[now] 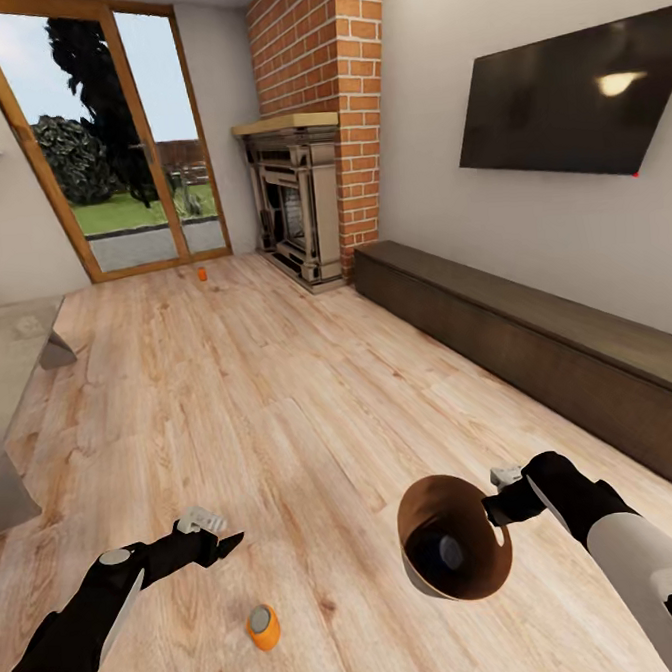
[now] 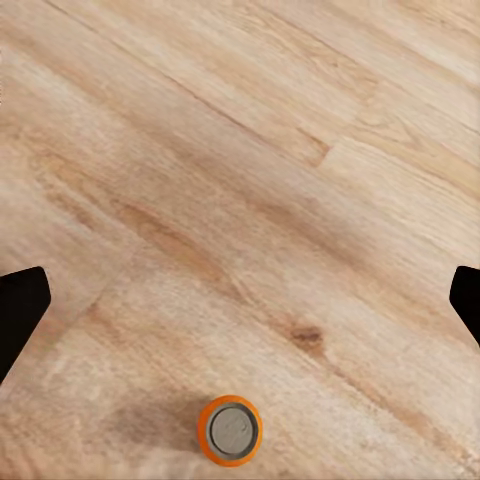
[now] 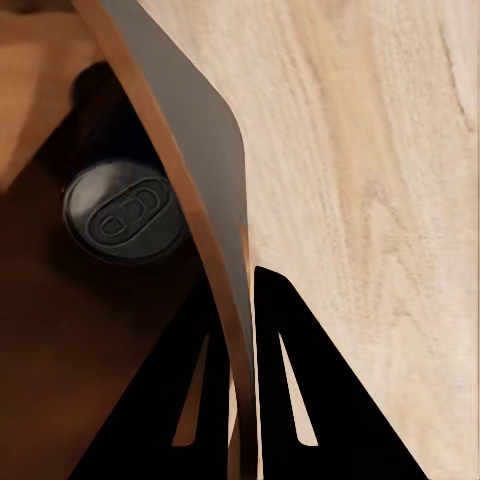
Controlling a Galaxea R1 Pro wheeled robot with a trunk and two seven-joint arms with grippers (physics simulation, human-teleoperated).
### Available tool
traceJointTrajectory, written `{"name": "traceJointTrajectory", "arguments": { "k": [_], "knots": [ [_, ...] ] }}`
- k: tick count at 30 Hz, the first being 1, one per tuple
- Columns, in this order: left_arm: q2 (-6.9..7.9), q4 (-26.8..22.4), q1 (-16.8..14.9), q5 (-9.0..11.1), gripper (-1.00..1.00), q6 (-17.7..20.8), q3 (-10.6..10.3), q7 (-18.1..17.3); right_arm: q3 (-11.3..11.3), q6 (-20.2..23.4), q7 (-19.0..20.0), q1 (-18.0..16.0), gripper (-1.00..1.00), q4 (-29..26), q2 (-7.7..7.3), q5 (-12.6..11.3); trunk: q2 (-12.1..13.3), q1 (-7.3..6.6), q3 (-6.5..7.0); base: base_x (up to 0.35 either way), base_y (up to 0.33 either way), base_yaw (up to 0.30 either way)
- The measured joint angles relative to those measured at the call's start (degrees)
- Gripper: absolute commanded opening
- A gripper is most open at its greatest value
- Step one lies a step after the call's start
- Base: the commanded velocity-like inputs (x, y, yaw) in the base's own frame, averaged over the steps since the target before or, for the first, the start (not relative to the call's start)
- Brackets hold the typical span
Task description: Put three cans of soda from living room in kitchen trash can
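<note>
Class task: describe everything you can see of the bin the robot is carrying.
The trash can is a small round tapered bucket, copper-brown inside, greyish-tan outside. It hangs tipped above the wood floor, mouth toward the camera. The right gripper pinches its rim, one finger inside, one outside. A dark can lies inside.

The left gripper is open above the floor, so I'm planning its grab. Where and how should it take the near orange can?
Judging by its pose, grip the orange can around its round side wall, coming down from above with the left gripper. It stands upright on the wood floor, grey top facing up, with bare floor on every side for both fingers.
</note>
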Motion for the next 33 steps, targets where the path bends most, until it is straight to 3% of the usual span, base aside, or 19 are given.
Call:
{"name": "traceJointTrajectory", "arguments": {
  "k": [3, 5, 8, 10, 12, 14, 16, 19, 22, 24, 27, 33],
  "knots": [
    [-0.04, 0.0, 0.0, -0.05, 1.0, 0.06, 0.0, 0.04, -0.01, 0.05, -0.01, 0.0, -1.0, 0.0, 0.04, -0.17, 0.0, 0.0, 0.0, 0.003, 0.0, 0.002],
    [-1.12, 0.02, 0.0, -0.17, 1.0, 0.08, 0.04, 0.43, -0.07, 0.07, 0.16, 0.01, -1.0, 0.0, 0.05, -0.05, -0.79, 0.43, -0.36, 0.0, 0.0, 0.0],
    [-1.82, 0.05, 0.0, -0.26, 1.0, 0.16, 0.08, 3.52, 0.09, 0.32, 0.17, -0.01, -1.0, -0.11, 0.2, 0.06, -1.99, 1.09, -0.9, 0.0, 0.0, 0.0],
    [-1.95, 0.09, 0.0, -0.26, 1.0, 0.15, 0.08, 5.3, 0.16, 2.41, 0.16, -0.24, -1.0, -0.52, 0.34, -0.17, -2.79, 1.53, -1.3, 0.0, 0.0, 0.0],
    [-2.37, 1.24, 0.01, -0.14, 1.0, -1.03, 0.01, 9.11, 0.44, 9.67, 0.46, -2.03, -1.0, -1.56, 0.33, 0.26, -3.59, 1.97, -1.74, 0.0, 0.0, 0.0],
    [-2.65, 2.02, 0.01, -0.15, 1.0, -2.63, 0.0, 10.46, 0.34, 11.62, 0.35, -3.73, -1.0, -4.16, 0.35, 1.51, -4.39, 2.41, -2.21, 0.0, 0.0, 0.0],
    [-2.83, 2.51, 0.0, -0.14, 1.0, -3.77, 0.0, 11.26, 0.21, 14.54, 0.49, -6.18, -1.0, -5.55, 0.46, 0.47, -5.2, 2.85, -2.68, 0.0, 0.0, 0.0],
    [-2.92, 2.78, 0.0, -0.16, 1.0, -4.38, -0.02, 11.58, 0.26, 14.91, 0.65, -8.65, -1.0, -6.01, 0.56, -0.75, -6.4, 3.51, -3.44, 0.0, 0.0, 0.0],
    [-2.95, 2.88, 0.0, -0.22, 1.0, -4.67, -0.09, 11.7, 0.48, 14.22, 0.34, -11.42, -1.0, -6.16, 0.33, 1.97, -7.61, 4.17, -4.2, 0.0, 0.0, 0.0],
    [-2.96, 2.92, 0.0, -0.28, 1.0, -4.7, -0.16, 11.71, 0.71, 14.64, 0.54, -12.27, -1.0, -5.87, 0.21, 1.61, -8.4, 4.61, -4.73, 0.0, 0.0, 0.0],
    [-3.16, 2.97, 0.0, -0.37, 1.0, -4.74, -0.23, 11.72, 0.61, 14.92, 0.61, -13.07, -1.0, -6.08, 0.1, 0.04, -9.61, 5.27, -5.5, 0.0, 0.0, 0.0],
    [-3.29, 4.43, 0.0, -0.54, 1.0, -4.74, -0.42, 11.72, 0.69, 14.7, 0.56, -13.38, -1.0, -6.06, 0.23, 1.12, -12.01, 6.59, -7.05, 0.0, 0.0, 0.0]
  ]
}}
